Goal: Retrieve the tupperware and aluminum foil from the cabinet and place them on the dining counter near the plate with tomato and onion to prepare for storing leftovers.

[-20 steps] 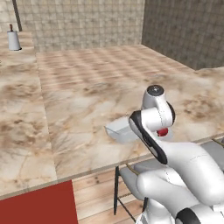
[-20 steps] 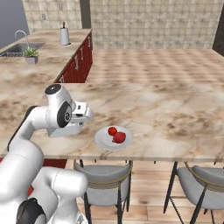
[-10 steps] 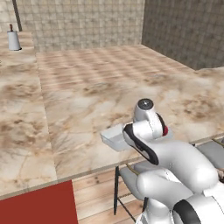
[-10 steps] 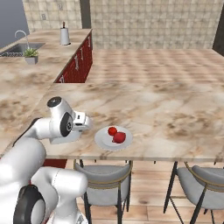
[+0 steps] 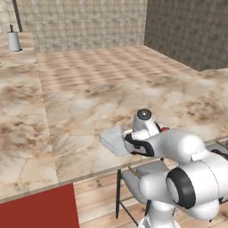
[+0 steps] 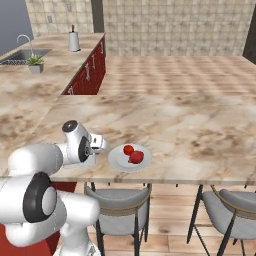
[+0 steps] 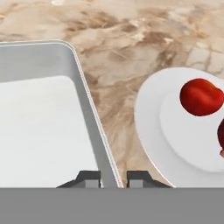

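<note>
The tupperware, a pale grey tray with a raised rim, lies flat on the dining counter near its front edge. In the left base view the tupperware juts out left of my wrist. My gripper straddles the tray's right rim, one fingertip close on each side. Just right of it sits the white plate with the red tomato and a dark red onion. The right base view shows the plate beside my hand, tomato and onion on it.
Two grey stools stand under the counter's front edge. A paper towel roll, a sink and a small plant sit on the far left counter above red drawer units.
My arm has come down and toward the counter's front edge, bringing the tupperware from just above the slab onto it, left of the plate.
</note>
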Controlling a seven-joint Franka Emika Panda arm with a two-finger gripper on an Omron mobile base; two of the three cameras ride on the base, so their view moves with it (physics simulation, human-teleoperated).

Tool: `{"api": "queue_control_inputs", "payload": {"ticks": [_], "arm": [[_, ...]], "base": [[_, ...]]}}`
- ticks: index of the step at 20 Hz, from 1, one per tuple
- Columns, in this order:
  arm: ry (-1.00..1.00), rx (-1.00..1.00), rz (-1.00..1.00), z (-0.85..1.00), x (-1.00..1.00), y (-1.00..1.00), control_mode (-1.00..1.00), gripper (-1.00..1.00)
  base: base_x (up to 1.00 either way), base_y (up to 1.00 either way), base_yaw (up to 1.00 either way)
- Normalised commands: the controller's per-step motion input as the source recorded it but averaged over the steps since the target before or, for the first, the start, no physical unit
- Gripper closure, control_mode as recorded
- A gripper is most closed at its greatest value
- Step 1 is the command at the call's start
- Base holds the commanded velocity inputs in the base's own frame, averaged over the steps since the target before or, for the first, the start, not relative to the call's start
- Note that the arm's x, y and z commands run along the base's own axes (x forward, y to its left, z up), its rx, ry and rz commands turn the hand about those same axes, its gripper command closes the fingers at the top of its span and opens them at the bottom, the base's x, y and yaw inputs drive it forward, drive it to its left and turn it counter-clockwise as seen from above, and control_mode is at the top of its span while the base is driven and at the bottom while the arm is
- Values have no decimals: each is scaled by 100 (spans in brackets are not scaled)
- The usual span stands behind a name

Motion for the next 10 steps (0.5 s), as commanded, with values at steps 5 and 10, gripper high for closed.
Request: {"api": "queue_control_inputs", "payload": {"ticks": [5,10], "arm": [[0,0,0,-28,30,10,-100,-100],[-5,0,0,60,-7,-3,-100,-100]], "base": [[0,0,0],[0,0,0]]}}
